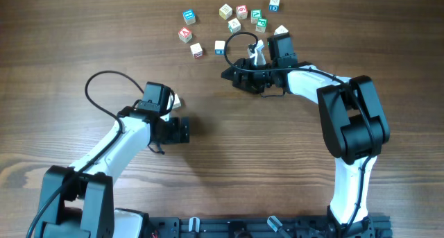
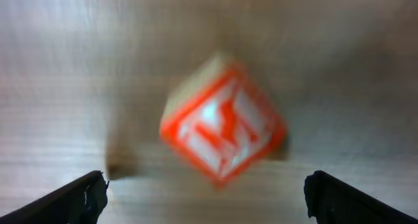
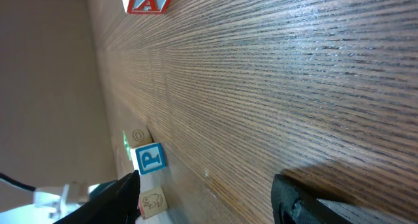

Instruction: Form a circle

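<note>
The left gripper (image 2: 206, 188), nearer the robot than the red A block (image 1: 184, 35), is spread wide and grips nothing. An orange block (image 2: 222, 126), blurred and turned diagonally in the wrist view, lies untouched between its fingers. The right gripper (image 3: 206, 178), right of the A block, is partly spread and empty. The other blocks (image 1: 241, 11) lie scattered rightward of the A block.

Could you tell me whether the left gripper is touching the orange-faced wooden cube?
Apart. The left wrist view shows bare tabletop between the orange-faced wooden cube and the left gripper on both sides.
</note>
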`<state>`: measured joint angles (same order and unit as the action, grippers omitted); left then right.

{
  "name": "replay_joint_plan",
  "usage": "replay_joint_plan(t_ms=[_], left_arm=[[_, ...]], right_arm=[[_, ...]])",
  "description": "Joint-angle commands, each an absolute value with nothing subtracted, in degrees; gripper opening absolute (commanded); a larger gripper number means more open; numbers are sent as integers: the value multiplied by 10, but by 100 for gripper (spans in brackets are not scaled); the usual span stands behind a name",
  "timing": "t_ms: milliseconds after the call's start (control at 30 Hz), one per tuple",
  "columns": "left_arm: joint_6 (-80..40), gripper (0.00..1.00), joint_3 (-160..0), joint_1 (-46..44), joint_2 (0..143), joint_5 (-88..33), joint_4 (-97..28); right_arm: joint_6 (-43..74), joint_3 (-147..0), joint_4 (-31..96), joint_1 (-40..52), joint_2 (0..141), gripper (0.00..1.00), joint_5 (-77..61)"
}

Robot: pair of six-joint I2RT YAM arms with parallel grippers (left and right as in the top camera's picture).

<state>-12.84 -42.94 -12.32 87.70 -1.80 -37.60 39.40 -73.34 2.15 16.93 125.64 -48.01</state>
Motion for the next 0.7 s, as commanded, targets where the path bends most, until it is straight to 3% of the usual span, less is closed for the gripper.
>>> replay_joint_plan(t_ms=[0,33,67,100,400,667], left_arm=[[-143,82,-432,-121,859,-82,-430],[-138,62,-432,-121,859,-105,-437],[-137,26,-432,-122,859,-127,-441],[-137,4,-432,-122,859,-135,-440],[-92,4,-431,-121,873,-124,-279],[-93,4,-431,-121,928,-124,-313]], right_arm=[[390,-717,33,165,1280,66,-398],[390,-717,33,165,1280,66,-398],[390,-717,33,165,1280,66,-398],[390,-717,33,165,1280,66,-398],[390,-717,33,165,1280,67,-398],[390,-717,33,165,1280,67,-398]])
